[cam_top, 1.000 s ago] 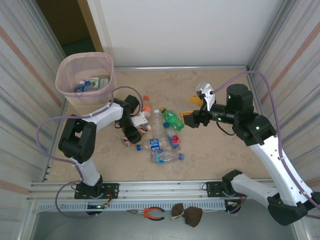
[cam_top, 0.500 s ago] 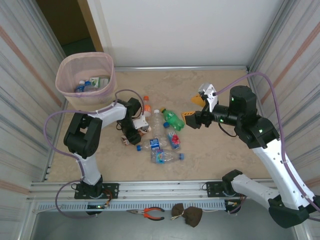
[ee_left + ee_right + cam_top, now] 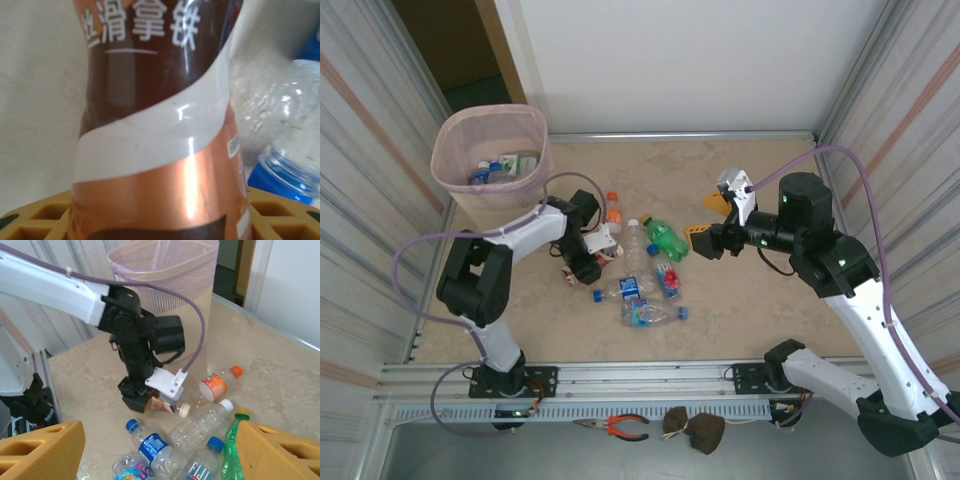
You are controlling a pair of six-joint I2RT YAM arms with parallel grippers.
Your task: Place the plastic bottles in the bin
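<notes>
Moved: left elbow swung back out to the left; right arm held position.
Left hand [image 3: 136, 399]: clamped on brown-and-copper plastic bottle [image 3: 155, 150] lying on beige tabletop [image 3: 750, 310]; its wrist view reads the label print, top view can't.
Right hand [image 3: 706, 220]: fingers apart, above loose clear and green plastic bottles [image 3: 645, 275].
Bin: beige pink-lined wastebasket [image 3: 480, 205], far left; top view shows a few bottles inside.

Left wrist view: brown bottle [image 3: 150, 125] runs off the frame at 12 and 6 o'clock, neck and base cropped, and the left fingers [image 3: 35, 222] are cropped to their upper corners at 7 and 5. Clear bottle [image 3: 285, 130] at 3 o'clock is blurred and cut by the edge. From above, labels on the bottles [image 3: 485, 175] inside the bin [image 3: 490, 108] are too small to read.
</notes>
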